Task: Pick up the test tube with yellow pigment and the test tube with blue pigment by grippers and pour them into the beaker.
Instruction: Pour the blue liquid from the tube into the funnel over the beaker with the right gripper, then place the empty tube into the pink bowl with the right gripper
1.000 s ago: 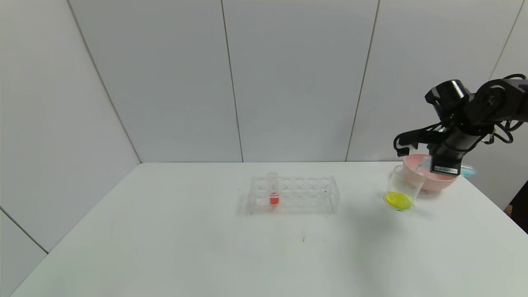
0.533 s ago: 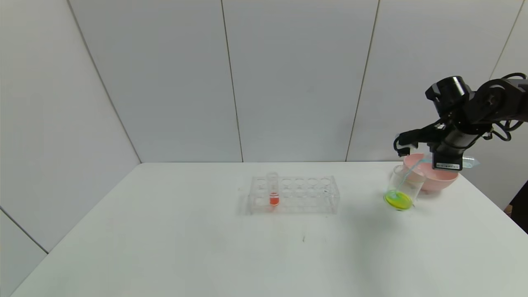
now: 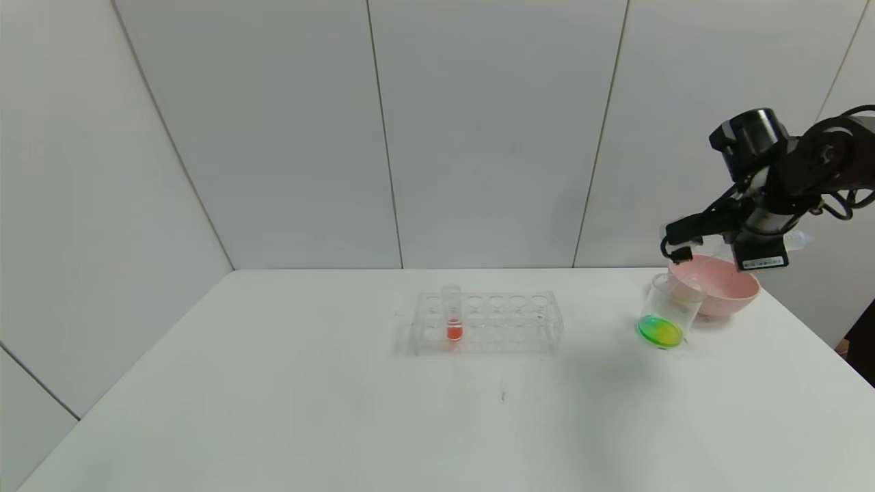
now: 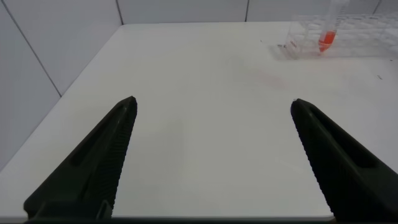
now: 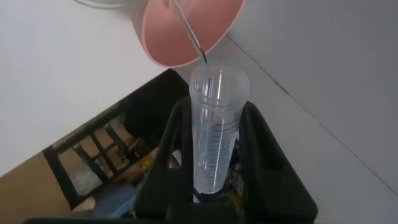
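Observation:
The beaker (image 3: 666, 314) stands on the table's right side, just in front of the pink bowl, with yellow-green liquid at its bottom. My right gripper (image 3: 759, 249) hangs above the bowl, behind and above the beaker. It is shut on the test tube with blue pigment (image 3: 794, 240), which lies nearly level and looks almost empty. In the right wrist view the clear graduated tube (image 5: 214, 134) sits between the fingers of that gripper (image 5: 214, 112). The test tube with yellow pigment does not show. My left gripper (image 4: 214, 106) is open and empty over the table's left part.
A pink bowl (image 3: 718, 295) stands behind the beaker and shows in the right wrist view (image 5: 186, 37). A clear tube rack (image 3: 487, 322) at mid table holds a red-orange tube (image 3: 453, 316); both show in the left wrist view (image 4: 348, 34). The table edge is close on the right.
My right gripper has risen and drawn back to the right with the tube. The blue stream into the beaker has thinned. The beaker's liquid turned from yellow to yellow-green.

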